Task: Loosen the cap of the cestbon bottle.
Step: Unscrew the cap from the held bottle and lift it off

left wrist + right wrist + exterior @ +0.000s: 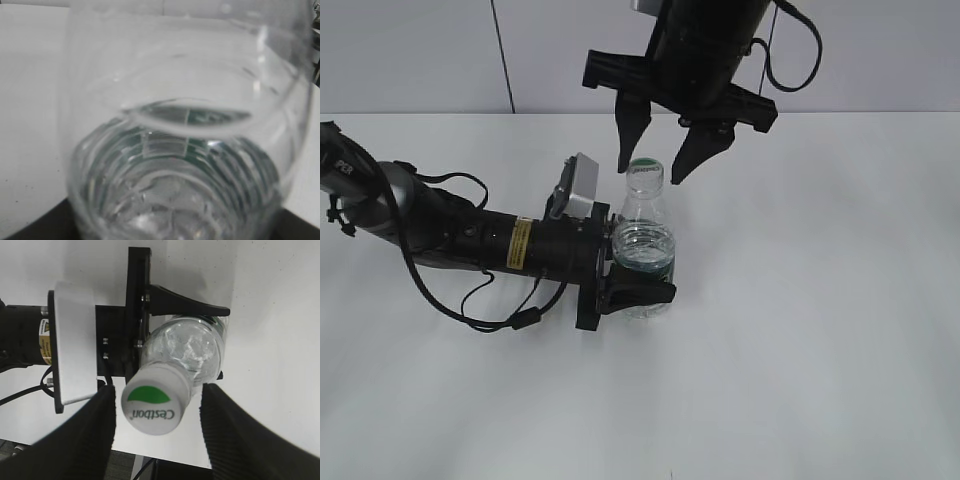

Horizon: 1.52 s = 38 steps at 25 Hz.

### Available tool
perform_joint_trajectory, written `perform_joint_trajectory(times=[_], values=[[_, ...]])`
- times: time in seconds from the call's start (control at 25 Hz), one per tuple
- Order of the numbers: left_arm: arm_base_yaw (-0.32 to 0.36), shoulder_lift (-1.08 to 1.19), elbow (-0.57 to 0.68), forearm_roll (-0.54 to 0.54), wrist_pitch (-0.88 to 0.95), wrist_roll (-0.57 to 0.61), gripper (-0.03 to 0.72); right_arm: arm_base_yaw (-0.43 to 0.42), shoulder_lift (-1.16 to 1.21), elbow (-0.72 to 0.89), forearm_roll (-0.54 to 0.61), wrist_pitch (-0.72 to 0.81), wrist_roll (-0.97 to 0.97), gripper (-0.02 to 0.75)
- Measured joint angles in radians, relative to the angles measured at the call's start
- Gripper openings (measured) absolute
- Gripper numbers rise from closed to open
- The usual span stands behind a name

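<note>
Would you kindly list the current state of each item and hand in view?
cestbon bottle: upright on the table, gripped by the left hand.
cap: on the bottle, between the right hand's fingers, untouched.
left hand: shut on the bottle's body.
right hand: open, straddling the cap.

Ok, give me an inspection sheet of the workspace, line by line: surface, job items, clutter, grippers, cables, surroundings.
Surface: white table, bare where it shows.
Job's things: cestbon bottle stands upright, partly filled with water; the cap is on its neck, white with a green mark.
Clutter: nothing seen.
Grippers: left gripper is clamped around the bottle's lower body from the side; right gripper hangs above with fingers open either side of the cap, not touching it.
Cables: black cables loop along the left arm onto the table; another loops beside the right arm.
Surroundings: pale panelled wall behind the table.
</note>
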Motion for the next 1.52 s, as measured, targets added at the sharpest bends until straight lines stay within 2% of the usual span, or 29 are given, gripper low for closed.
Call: perform_joint_trajectory(times=[0.28, 0.56, 1.16, 1.52], values=[[0.0, 0.0, 0.0, 0.0, 0.0, 0.0, 0.407, 0.0, 0.024, 0.0, 0.0, 0.0, 0.0, 0.414], [0.0, 0.0, 0.0, 0.0, 0.001, 0.0, 0.407, 0.0, 0.023, -0.021, 0.0, 0.0, -0.003, 0.377], [0.0, 0.0, 0.0, -0.005, 0.008, 0.0, 0.407, 0.0, 0.023, -0.021, 0.008, 0.0, -0.019, 0.374], [0.0, 0.0, 0.0, -0.006, 0.009, 0.0, 0.407, 0.0, 0.023, -0.021, 0.006, 0.0, -0.043, 0.305]])
